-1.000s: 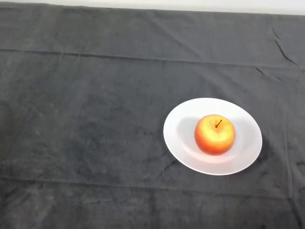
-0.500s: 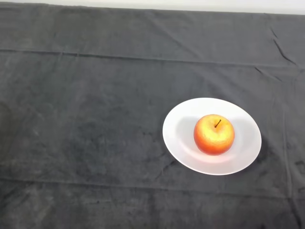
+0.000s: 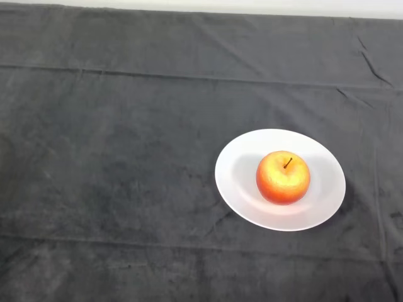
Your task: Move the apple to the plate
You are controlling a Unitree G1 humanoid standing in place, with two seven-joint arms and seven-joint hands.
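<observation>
A red and yellow apple [image 3: 283,177] stands upright, stem up, in the middle of a white plate [image 3: 239,165]. The plate lies on the dark cloth, right of the view's centre.
The dark grey cloth [image 3: 113,157] covers the whole table, with creases running across it. The table's far edge [image 3: 201,7] runs along the top of the view.
</observation>
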